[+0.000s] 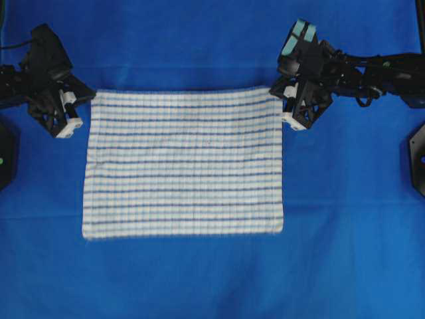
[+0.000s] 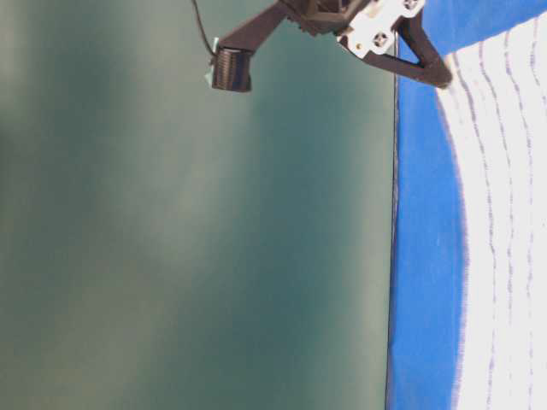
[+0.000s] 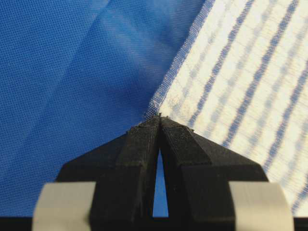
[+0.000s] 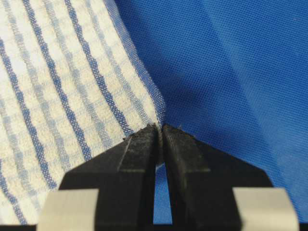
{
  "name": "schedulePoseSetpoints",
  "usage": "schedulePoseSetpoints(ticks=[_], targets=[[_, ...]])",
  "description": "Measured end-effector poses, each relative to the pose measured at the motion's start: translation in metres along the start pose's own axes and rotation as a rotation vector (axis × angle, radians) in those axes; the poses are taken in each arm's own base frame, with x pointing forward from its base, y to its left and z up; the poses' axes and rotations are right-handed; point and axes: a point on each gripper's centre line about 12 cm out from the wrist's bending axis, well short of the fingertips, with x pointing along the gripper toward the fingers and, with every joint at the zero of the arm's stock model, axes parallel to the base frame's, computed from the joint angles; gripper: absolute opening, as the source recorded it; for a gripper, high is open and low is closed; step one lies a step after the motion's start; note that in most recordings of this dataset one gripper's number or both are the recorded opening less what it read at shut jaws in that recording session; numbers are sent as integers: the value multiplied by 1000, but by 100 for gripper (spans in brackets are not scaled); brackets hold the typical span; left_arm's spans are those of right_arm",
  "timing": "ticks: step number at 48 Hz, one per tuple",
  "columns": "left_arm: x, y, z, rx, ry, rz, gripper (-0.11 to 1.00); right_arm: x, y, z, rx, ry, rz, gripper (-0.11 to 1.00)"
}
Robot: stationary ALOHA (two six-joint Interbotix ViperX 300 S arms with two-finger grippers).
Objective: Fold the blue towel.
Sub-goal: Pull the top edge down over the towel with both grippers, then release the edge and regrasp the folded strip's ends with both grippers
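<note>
One white towel with blue stripes (image 1: 184, 163) lies on one tabletop (image 1: 212, 279) under a plain blue covering. Two robot arms reach in, each ending in one hand: a left hand (image 1: 85, 101) and a right hand (image 1: 277, 93).

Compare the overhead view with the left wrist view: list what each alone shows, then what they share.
Only the overhead view shows the whole rectangular white woven towel with blue stripes lying flat, and the right gripper at its upper right corner. Only the left wrist view shows the left gripper up close, its black fingertips shut together on the towel's very corner tip, plus creases in the plain bright-blue table covering. Both show the left gripper, the striped towel and the blue covering.
</note>
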Motion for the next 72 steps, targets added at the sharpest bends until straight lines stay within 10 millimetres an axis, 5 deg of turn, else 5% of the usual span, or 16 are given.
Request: schedulePoseSetpoints(ticks=[20,51,72], targets=[[-35,-37,3,-21,-28,-134,0,-26,43,7,-37,-16,90,6],[-73,-114,-23,134,7,-458,0,-62,135,-22,-112,26,307,6],[-77,-138,-46,189,105,-533,0,-67,157,-36,-132,57,357,6]])
